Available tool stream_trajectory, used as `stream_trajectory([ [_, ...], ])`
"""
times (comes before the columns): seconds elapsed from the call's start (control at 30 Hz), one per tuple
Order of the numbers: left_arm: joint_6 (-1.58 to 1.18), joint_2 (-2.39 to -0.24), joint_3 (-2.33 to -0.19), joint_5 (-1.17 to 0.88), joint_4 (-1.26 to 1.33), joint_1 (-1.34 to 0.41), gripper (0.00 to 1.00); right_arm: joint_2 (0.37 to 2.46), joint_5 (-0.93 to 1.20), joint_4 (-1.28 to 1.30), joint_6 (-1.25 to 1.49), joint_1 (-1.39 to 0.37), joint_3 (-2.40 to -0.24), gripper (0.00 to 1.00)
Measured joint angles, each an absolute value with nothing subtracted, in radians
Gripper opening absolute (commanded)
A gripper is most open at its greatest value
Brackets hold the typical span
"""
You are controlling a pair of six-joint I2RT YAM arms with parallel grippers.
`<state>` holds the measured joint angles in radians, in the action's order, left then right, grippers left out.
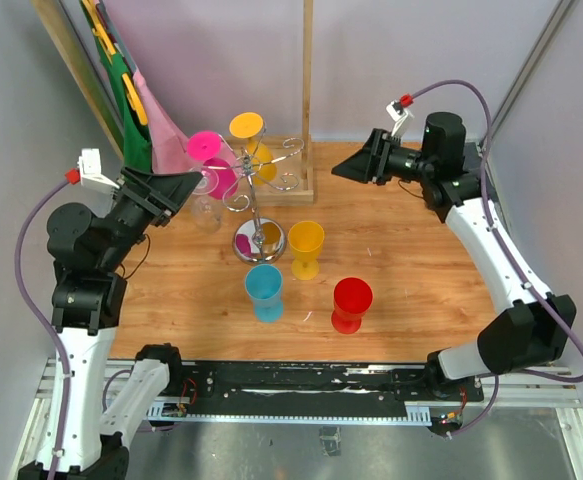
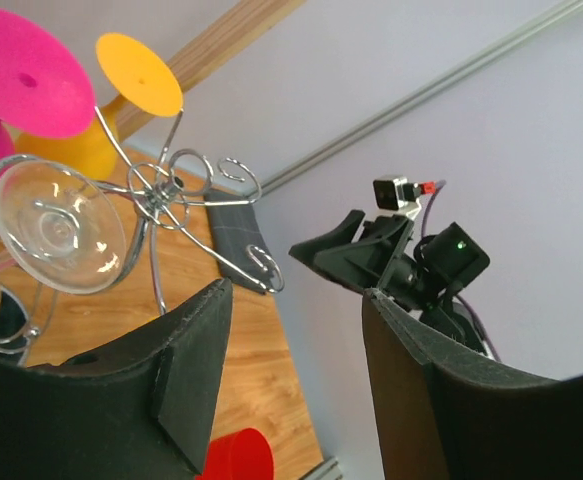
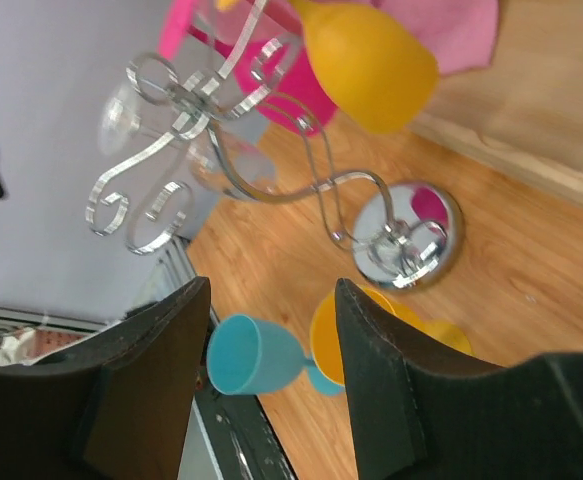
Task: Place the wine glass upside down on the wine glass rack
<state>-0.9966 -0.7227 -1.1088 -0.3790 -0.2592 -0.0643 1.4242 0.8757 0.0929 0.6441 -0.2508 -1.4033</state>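
Observation:
The silver wine glass rack (image 1: 258,238) stands mid-table on its round shiny base. Three wine glasses hang from it upside down: a pink one (image 1: 209,150), a yellow one (image 1: 247,128) and a clear one (image 1: 207,208). In the left wrist view the clear glass (image 2: 56,225) hangs on a curled arm (image 2: 171,185), left of my fingers. My left gripper (image 1: 193,185) is open and empty, just left of that glass. My right gripper (image 1: 343,172) hovers open and empty to the right of the rack. The right wrist view shows the rack's base (image 3: 411,240) and curled arms (image 3: 161,150).
Yellow (image 1: 306,246), blue (image 1: 264,290) and red (image 1: 352,303) glasses stand upright on the wooden table in front of the rack. A wooden frame with an upright post (image 1: 307,90) stands behind it. Coloured cloths (image 1: 141,110) hang at the back left.

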Motion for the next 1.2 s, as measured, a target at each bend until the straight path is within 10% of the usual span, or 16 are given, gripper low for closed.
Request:
stream_trajectory([
  [0.4, -0.853, -0.751, -1.185, -0.311, -0.356, -0.076, 0.6, 1.488, 0.588, 0.618, 0.297, -0.466, -1.483, 0.5],
  [1.2, -0.849, -0.748, -1.178, -0.308, -0.392, -0.076, 0.6, 1.736, 0.356, 0.828, 0.145, -0.567, -1.606, 0.34],
])
